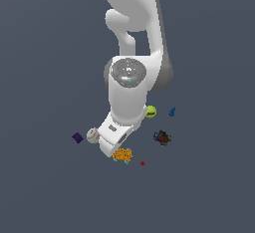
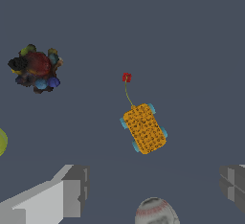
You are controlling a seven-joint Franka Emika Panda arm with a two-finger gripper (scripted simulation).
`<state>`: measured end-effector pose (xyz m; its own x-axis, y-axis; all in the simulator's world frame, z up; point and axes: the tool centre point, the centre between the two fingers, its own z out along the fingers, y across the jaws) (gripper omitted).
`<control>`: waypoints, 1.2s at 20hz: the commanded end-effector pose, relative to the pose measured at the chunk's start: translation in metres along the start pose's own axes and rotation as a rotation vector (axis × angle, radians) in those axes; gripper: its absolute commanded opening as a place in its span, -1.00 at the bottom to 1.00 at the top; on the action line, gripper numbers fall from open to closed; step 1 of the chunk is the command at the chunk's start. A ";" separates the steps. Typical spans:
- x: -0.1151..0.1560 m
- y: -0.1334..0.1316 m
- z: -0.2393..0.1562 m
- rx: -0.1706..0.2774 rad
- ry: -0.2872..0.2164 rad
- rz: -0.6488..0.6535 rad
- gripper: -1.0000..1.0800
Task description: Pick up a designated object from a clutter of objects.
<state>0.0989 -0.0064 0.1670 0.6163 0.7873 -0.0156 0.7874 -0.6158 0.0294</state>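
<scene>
The designated object, an orange-yellow speckled lump with teal bits at its edge, lies on the grey floor just below my white hand in the exterior view. In the wrist view the lump lies a little beyond the fingers, not between them. My gripper is open and empty, its grey fingers wide apart. A thin line joins the lump to a tiny red dot, which also shows in the exterior view. In the exterior view the fingertips are hidden under the hand.
The white baseball lies close beside the hand and shows in the wrist view. The purple cube lies further toward the exterior view's left. The dark multicoloured lump, yellow-green tennis ball and blue cone lie toward its right.
</scene>
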 end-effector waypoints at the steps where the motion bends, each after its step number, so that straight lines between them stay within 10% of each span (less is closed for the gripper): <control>1: 0.004 0.002 0.015 0.003 0.001 -0.074 0.92; 24: 0.024 0.006 0.101 0.025 0.022 -0.476 0.92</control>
<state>0.1199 0.0056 0.0665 0.1940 0.9810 -0.0008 0.9810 -0.1940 -0.0005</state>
